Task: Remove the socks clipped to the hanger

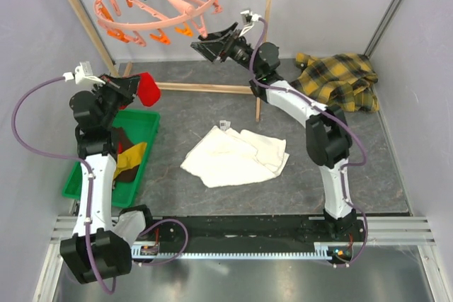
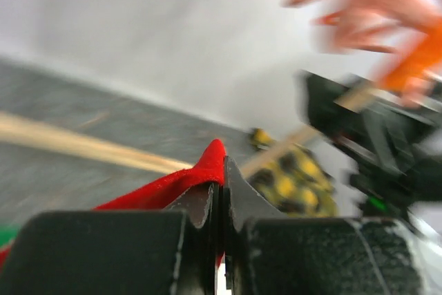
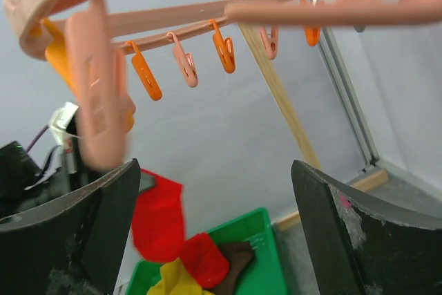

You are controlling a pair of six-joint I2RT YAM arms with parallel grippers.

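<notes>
One red sock (image 1: 146, 88) is pinched in the left pincer (image 1: 129, 85). The left wrist view shows the jaws closed flat on the cloth, with a limp fold rising to a point above the black fingers. The sock hangs clear of the hanger (image 1: 159, 1), just above the far end of the green bin (image 1: 151, 132) on the counter (image 1: 205, 114). A dark brown sock (image 1: 120, 136) and a mustard sock (image 1: 133, 153) lie in that bin.

The right pincer (image 1: 212, 42) is spread wide and grips nothing. It sits just under the near rim of the hanger, with the clips (image 3: 185, 67) dangling before it.

I judge the step in hand to be carrying off a freed sock. The next move calls for lowering it over the bin and parting the jaws so the cloth falls inside rather than draping over the wall. No sock shows on any clip in view, so this may be the last. Part of the ring is blurred, though, so I cannot be sure.

The hanger is hard, smooth salmon plastic, a round ring with crossbars hung with pink and orange pegs. The socks are soft, slack knit that folds under its own weight. The bin is a rigid, shallow-walled tray, and the counter is mottled grey.
</notes>
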